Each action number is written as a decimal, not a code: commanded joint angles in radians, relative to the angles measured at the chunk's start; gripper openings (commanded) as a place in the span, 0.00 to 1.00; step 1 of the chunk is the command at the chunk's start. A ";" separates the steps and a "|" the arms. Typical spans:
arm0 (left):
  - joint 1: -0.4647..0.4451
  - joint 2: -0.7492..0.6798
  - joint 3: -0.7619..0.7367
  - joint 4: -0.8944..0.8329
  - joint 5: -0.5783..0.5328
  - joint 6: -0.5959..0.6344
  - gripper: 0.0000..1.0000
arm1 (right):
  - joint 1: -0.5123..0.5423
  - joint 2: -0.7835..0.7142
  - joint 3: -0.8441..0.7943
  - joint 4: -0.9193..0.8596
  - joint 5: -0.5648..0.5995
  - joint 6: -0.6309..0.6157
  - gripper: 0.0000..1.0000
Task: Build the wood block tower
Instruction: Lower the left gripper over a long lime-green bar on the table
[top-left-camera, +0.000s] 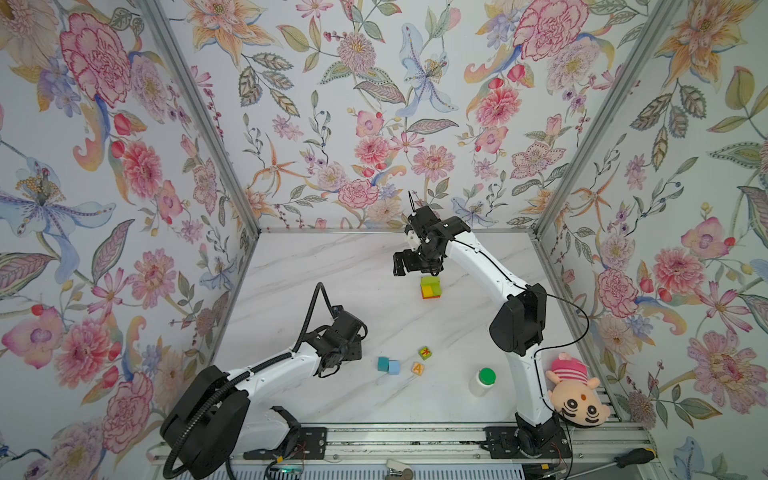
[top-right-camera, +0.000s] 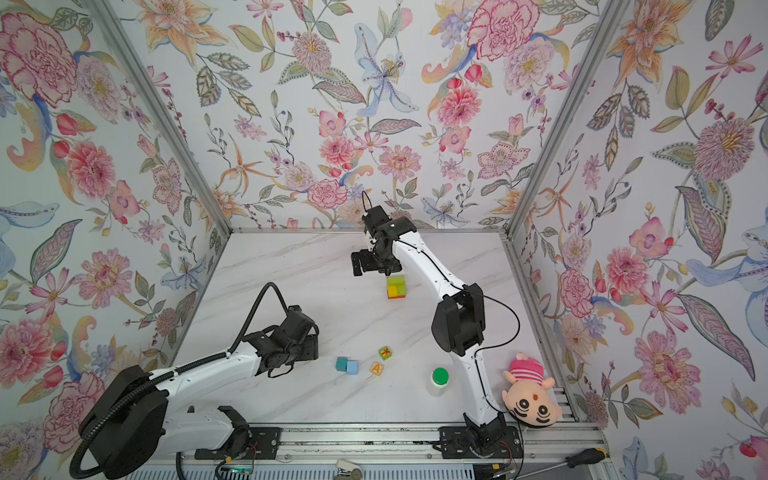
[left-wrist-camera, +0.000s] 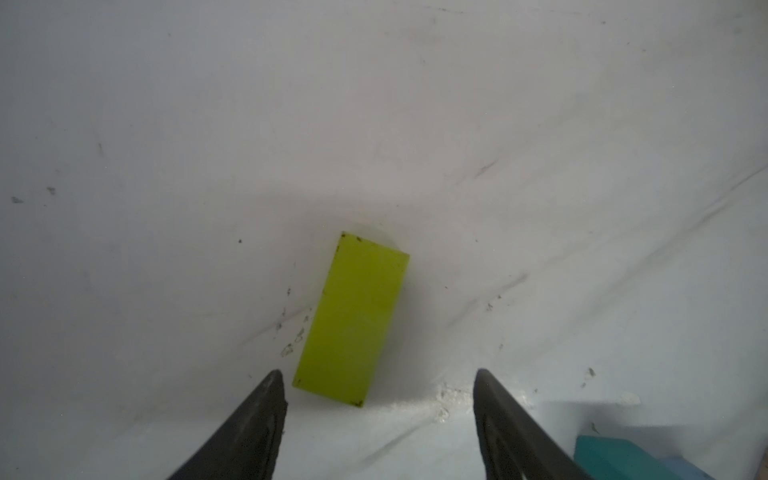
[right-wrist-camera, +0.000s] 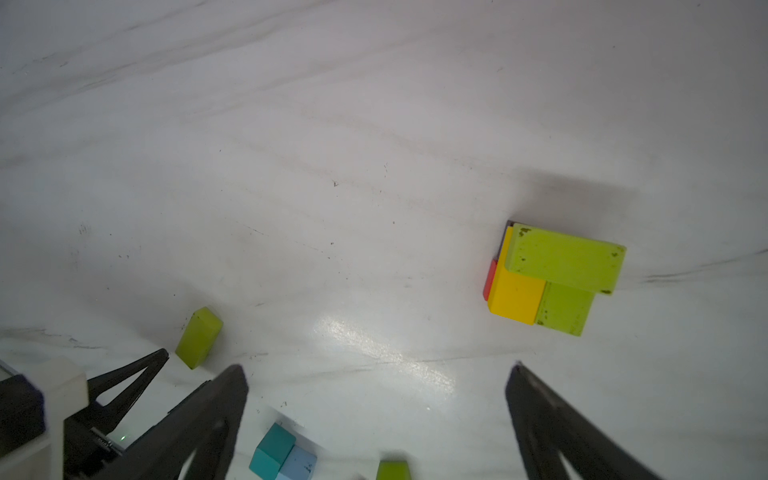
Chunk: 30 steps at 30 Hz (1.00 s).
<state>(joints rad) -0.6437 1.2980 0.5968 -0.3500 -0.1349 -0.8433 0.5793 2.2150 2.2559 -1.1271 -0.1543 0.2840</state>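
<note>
In both top views the tower (top-left-camera: 430, 287) (top-right-camera: 396, 286) stands low on the surface (top-left-camera: 332, 266), lime on top with yellow and red under it. The right jaws hang just beyond the tower on its far side, spread wide and empty. Well apart from the tower, on its near side, lie the teal cube (top-left-camera: 382, 363), the light-blue cube (top-left-camera: 394, 367) touching it, the green red-marked cube (top-left-camera: 424, 353) and the tan "A" cube (top-left-camera: 417, 368). The left jaws sit low beside these cubes, and what lies under them is hidden here.

In the left wrist view the loose lime oblong (left-wrist-camera: 353, 320) lies flat, a little skewed to the left jaws. The jaws stand apart with their tips short of its near end — open, touching nothing. We judge the oblong light, stiff and smooth-painted, so a corner pinch may slip. We would take it across its narrow width, at mid-length, on the two long sides.

In the right wrist view the right jaws are wide open with bare surface between them. The tower (right-wrist-camera: 552, 278) sits ahead — the loose lime oblong (right-wrist-camera: 198, 337) lies well apart from it, just beside the left jaws.
</note>
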 joint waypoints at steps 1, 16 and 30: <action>0.032 0.028 0.033 0.004 0.005 0.049 0.74 | -0.001 -0.006 -0.021 -0.026 -0.009 0.005 0.99; 0.065 0.129 0.073 0.031 0.033 0.101 0.58 | -0.052 -0.027 -0.058 -0.026 -0.009 -0.032 0.99; 0.065 0.256 0.232 0.005 0.052 0.209 0.26 | -0.071 -0.103 -0.141 -0.024 0.052 -0.047 0.99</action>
<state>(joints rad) -0.5888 1.5288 0.7948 -0.3195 -0.0967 -0.6773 0.5198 2.1769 2.1265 -1.1339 -0.1307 0.2527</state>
